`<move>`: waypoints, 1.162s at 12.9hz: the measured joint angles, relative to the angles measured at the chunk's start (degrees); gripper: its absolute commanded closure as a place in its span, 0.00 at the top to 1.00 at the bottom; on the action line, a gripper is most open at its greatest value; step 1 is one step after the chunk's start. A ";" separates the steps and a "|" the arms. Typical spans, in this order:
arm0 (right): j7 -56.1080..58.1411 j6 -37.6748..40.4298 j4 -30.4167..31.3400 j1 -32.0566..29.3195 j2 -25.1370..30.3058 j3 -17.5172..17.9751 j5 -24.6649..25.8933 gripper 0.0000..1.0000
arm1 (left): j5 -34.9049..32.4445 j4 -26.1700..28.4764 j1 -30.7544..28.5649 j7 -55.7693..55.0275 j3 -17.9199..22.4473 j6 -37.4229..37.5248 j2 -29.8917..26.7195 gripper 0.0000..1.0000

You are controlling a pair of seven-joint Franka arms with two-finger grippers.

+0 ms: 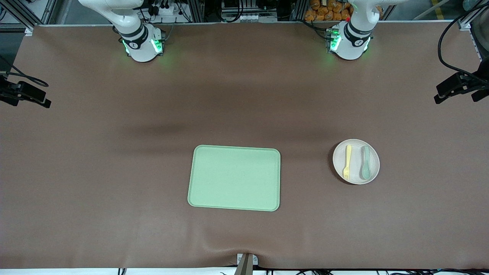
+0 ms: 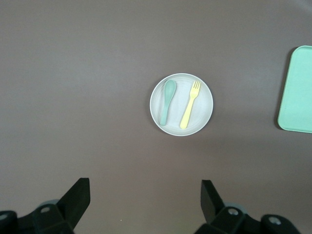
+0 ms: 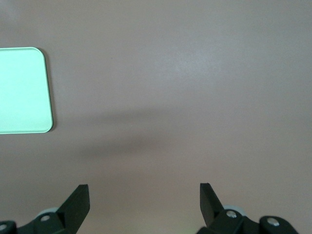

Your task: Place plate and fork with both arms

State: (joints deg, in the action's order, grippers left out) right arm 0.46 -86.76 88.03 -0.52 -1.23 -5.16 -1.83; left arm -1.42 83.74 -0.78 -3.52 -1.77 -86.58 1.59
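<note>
A brown mat-covered table [image 1: 114,172] is seen carrying two things — a light green rectangular tray [image 1: 234,178] near its middle and a pale round plate [image 1: 356,161] toward the left arm's end. The two are set well apart.

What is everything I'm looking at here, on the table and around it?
Plate: one, pale beige, toward the left arm's end of the table.
Fork: one, pale yellow, lying on the plate.
Spoon: one, grey-green, on the plate beside the fork.
Tray: one, light green, mid-table, nothing on it.
Table: one, brown.
Left gripper: one, black, fingers open, high over the plate.
Right gripper: one, black, fingers open, over bare table beside the tray.
</note>
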 measured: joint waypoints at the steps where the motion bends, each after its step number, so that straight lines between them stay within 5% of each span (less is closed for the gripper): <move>1: 0.00 0.00 0.00 0.00 -0.01 0.01 0.00 1.00 | -0.05 0.15 0.00 0.00 0.00 0.00 0.01 1.00; 7: 0.00 0.00 0.00 0.00 -0.21 0.02 0.00 1.00 | -0.10 1.49 -0.26 0.02 0.15 -0.43 0.66 1.00; 12: 0.00 -0.01 0.01 0.00 -0.31 0.07 0.00 1.00 | -0.15 16.92 -2.54 0.11 0.40 -22.61 5.39 1.00; 15: 0.00 -0.05 0.02 0.01 -0.49 0.12 -0.05 1.00 | -0.15 21.28 -3.31 0.03 0.42 -30.56 11.22 1.00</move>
State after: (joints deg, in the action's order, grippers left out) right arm 0.46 -86.81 88.05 -0.51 -1.72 -5.04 -1.88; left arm -1.57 105.02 -4.09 -3.49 -1.36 -117.13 12.81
